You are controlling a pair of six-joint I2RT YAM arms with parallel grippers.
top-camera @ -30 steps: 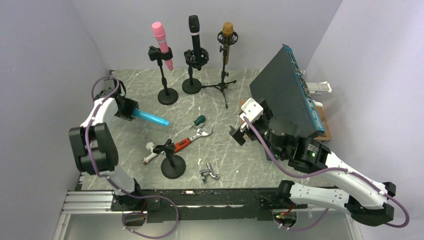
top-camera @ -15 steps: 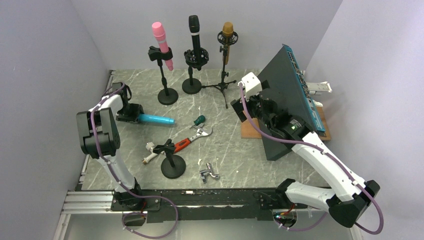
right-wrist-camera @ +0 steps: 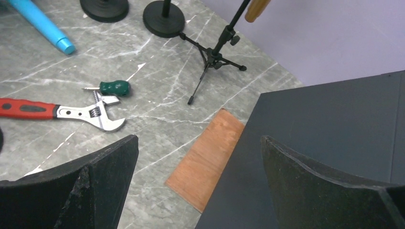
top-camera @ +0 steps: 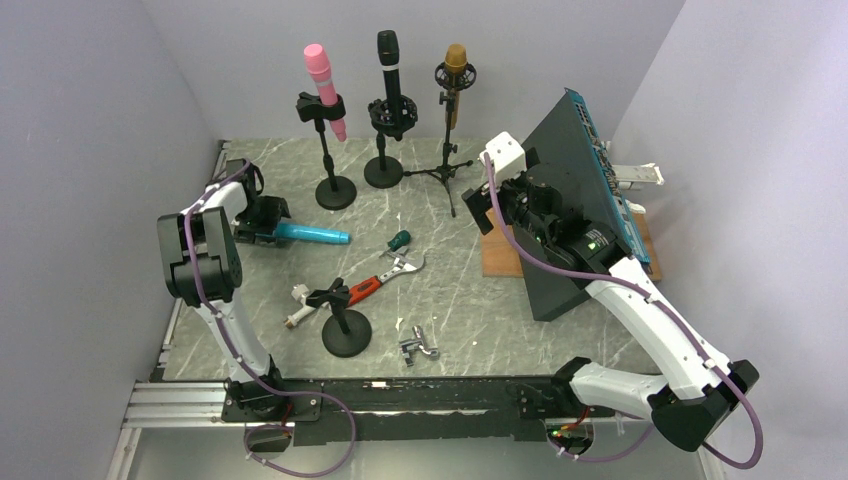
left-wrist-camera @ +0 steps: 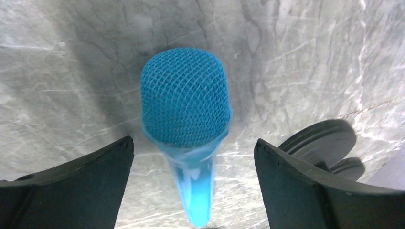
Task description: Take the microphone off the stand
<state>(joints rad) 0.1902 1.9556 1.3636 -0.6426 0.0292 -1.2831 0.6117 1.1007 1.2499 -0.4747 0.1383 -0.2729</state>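
Observation:
The blue microphone lies flat on the marble table, apart from any stand. Its mesh head sits between the wide-apart fingers of my left gripper, which is open and touches nothing. In the top view the left gripper is at the microphone's head end, at the table's left. An empty black stand with its clip stands near the front. My right gripper hovers open above the table by the black panel, with nothing between its fingers.
Pink, black and gold microphones stand in stands at the back. A red-handled wrench, a green screwdriver and a metal fitting lie mid-table. A leaning black panel and a wooden board are on the right.
My left gripper has lowered the blue microphone to the table and opened, letting it go. The right arm has swung back toward the black panel.

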